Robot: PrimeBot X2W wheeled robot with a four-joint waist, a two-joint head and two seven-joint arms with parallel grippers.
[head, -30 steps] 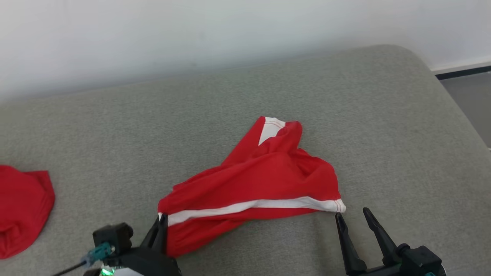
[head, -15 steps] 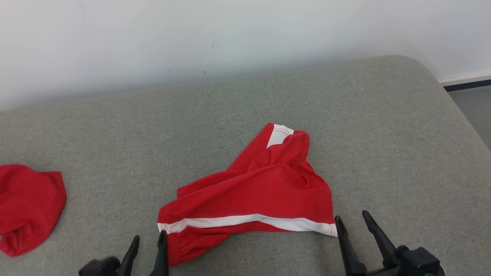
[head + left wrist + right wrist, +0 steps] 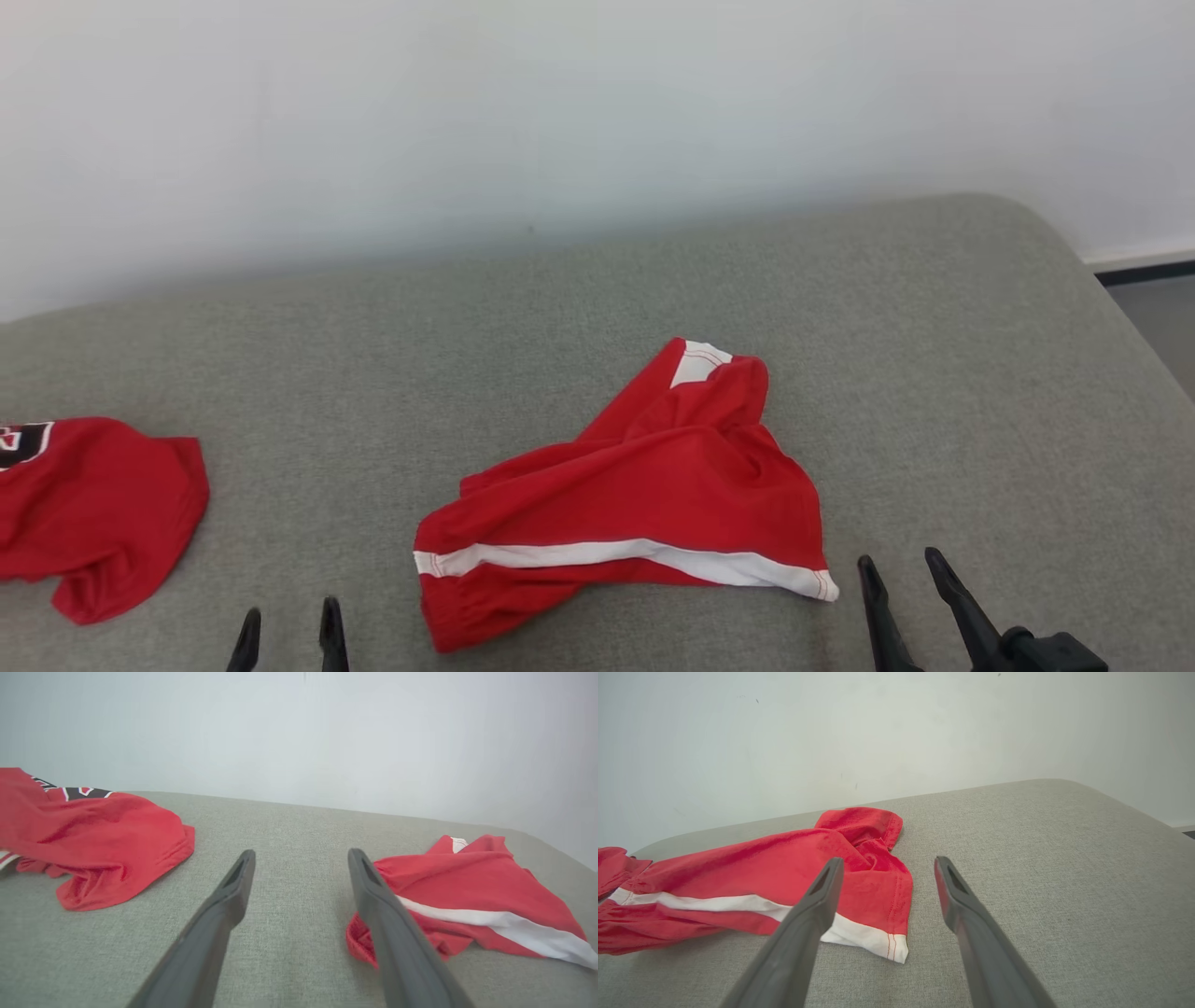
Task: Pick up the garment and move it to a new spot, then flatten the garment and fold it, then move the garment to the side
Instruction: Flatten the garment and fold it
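At the far left of the head view, a second red garment [image 3: 103,504] with a dark print at its edge is seen lying crumpled on the grey upholstered surface [image 3: 934,373] and is partly cut off by the frame. To its right, at the bottom edge, the left gripper [image 3: 289,623] is seen with its two dark fingers spread wide and nothing held between them. In the left wrist view, only bare grey fabric is shown in the gap. This gripper is set near the left end of the garment [image 3: 644,495] but apart from it. The garment, red with a white stripe along its near side, is laid rumpled at the middle of the surface, with a narrower part bearing a white band turned toward the white wall [image 3: 560,121]. Further right, the right gripper [image 3: 901,565] is held fully open and empty, its tips just beside the garment's white-hemmed right corner without contact. A dark baseboard [image 3: 1148,273] is seen at the far right.
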